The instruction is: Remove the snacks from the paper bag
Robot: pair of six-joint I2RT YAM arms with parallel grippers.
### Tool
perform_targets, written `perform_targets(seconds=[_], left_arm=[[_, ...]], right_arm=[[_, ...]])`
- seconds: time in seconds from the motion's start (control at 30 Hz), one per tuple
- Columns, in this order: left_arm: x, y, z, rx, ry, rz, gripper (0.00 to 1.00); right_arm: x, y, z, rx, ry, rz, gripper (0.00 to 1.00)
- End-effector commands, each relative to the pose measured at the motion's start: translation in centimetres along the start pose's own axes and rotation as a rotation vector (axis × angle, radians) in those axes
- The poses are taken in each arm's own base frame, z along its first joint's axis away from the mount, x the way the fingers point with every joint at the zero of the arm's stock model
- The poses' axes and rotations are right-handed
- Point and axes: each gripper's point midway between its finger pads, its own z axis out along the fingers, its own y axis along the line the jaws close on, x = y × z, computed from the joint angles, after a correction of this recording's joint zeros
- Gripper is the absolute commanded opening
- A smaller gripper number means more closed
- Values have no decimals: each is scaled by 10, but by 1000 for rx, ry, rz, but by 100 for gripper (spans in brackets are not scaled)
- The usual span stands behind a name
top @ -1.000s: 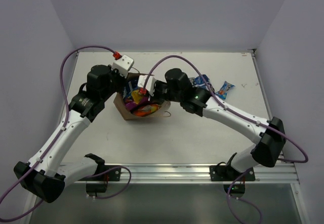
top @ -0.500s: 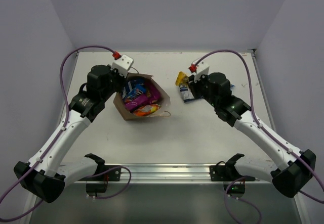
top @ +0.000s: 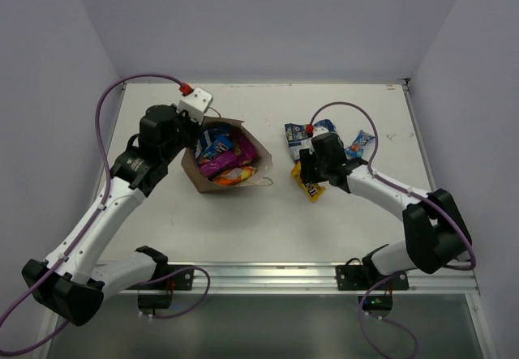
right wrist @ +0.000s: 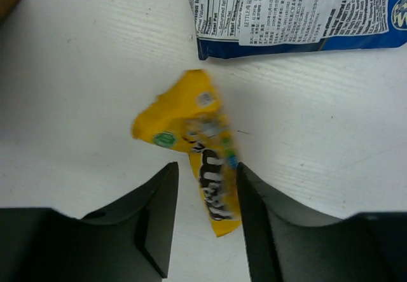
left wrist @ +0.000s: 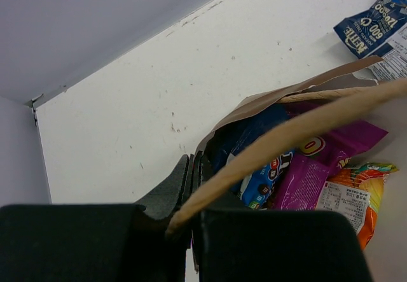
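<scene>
right gripper [right wrist: 206,167]: jaws parted astride the blurred yellow packet [right wrist: 191,126], on or just above the table [right wrist: 76,72], near the blue-white packet [right wrist: 286,14] and well apart from the paper bag [top: 258,150]. left gripper [left wrist: 193,167]: clenched on the bag's rim, above a magenta pouch [top: 219,159] and an orange packet [top: 233,176]. risks, as i judged them: the thin rim tearing or slipping free and the mouth collapsing; the right fingers dragging the yellow packet on lifting.

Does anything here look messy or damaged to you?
The paper bag looks rough: its rim is creased and jagged, pinched out of shape by the left gripper. The yellow packet is falling slantwise to the table from the opening right gripper, blurred in the wrist view. Nothing looks spilled or torn open.
</scene>
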Motion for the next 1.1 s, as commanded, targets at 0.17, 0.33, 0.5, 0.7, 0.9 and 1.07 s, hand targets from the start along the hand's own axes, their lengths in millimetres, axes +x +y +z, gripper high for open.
perform_targets(seconds=[0.17, 0.33, 0.5, 0.7, 0.9, 1.07], left_arm=[[-42, 13, -13, -50, -154, -15, 1], [-44, 12, -15, -40, -162, -21, 1], [-45, 10, -17, -30, -168, -32, 1], [-45, 8, -15, -23, -155, -71, 1], [-40, 5, -16, -15, -137, -89, 0], [-34, 5, -17, -18, -117, -101, 0]], right_arm=[[-111, 56, -100, -143, -342, -154, 65], [-158, 133, -173, -336, -575, -408, 65], [-167, 196, -179, -476, -605, -576, 66], [-178, 251, -163, -553, -493, -327, 66], [-161, 277, -112, -549, -394, 33, 73], [-150, 276, -62, -460, -359, 165, 75]])
